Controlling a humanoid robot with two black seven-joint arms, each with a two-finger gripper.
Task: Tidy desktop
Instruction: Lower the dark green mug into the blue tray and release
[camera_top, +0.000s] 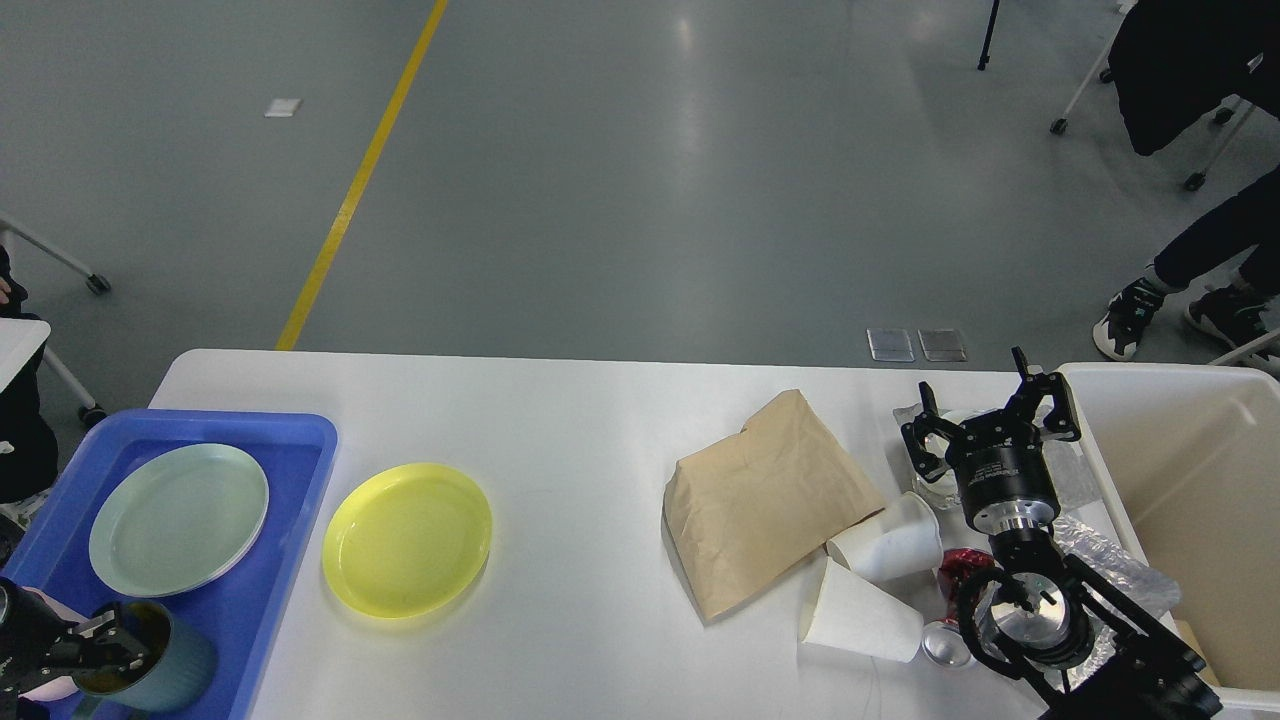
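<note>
The white desktop holds a yellow plate left of centre, and a brown paper bag, two tipped white paper cups, a red can and crumpled clear plastic at the right. My left gripper is at the bottom left, shut on the rim of a dark teal mug low over the blue tray. My right gripper is open and empty, over the clear plastic beside the bag.
A pale green plate lies in the blue tray. A cream plastic bin stands at the table's right end, close to my right arm. A person's legs and chairs are beyond the far right corner.
</note>
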